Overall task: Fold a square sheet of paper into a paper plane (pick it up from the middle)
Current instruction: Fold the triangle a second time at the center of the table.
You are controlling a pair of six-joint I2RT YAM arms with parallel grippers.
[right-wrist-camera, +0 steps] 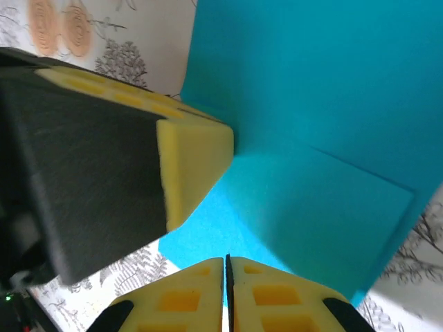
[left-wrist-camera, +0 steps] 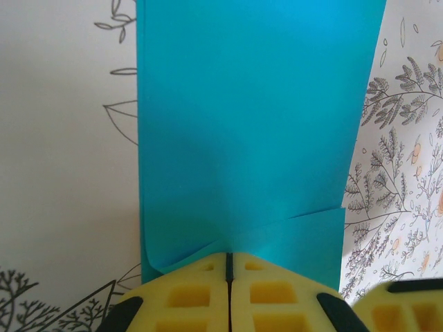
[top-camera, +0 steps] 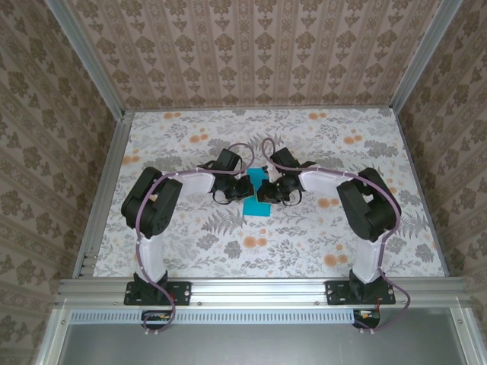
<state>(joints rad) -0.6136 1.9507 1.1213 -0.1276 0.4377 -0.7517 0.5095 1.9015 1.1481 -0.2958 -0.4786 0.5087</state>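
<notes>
The square sheet of paper (top-camera: 257, 205) is teal-blue and lies under my two grippers on the middle of the table. In the left wrist view the sheet (left-wrist-camera: 249, 124) is folded over itself, a loose layer's edge running across its lower part. My left gripper (left-wrist-camera: 228, 257) is shut on the sheet's middle. My right gripper (right-wrist-camera: 226, 263) is slightly open over the sheet (right-wrist-camera: 318, 138), and a yellow finger of the left gripper (right-wrist-camera: 194, 162) presses the paper beside it. From above, left gripper (top-camera: 243, 190) and right gripper (top-camera: 268, 190) nearly touch. No pointed paper plane shape is in view.
The floral-patterned table (top-camera: 228, 137) spreads around the paper. Patterned walls with metal rails (top-camera: 106, 175) close it in on three sides. A yellow finger of the right gripper (left-wrist-camera: 405, 304) shows at the lower right of the left wrist view.
</notes>
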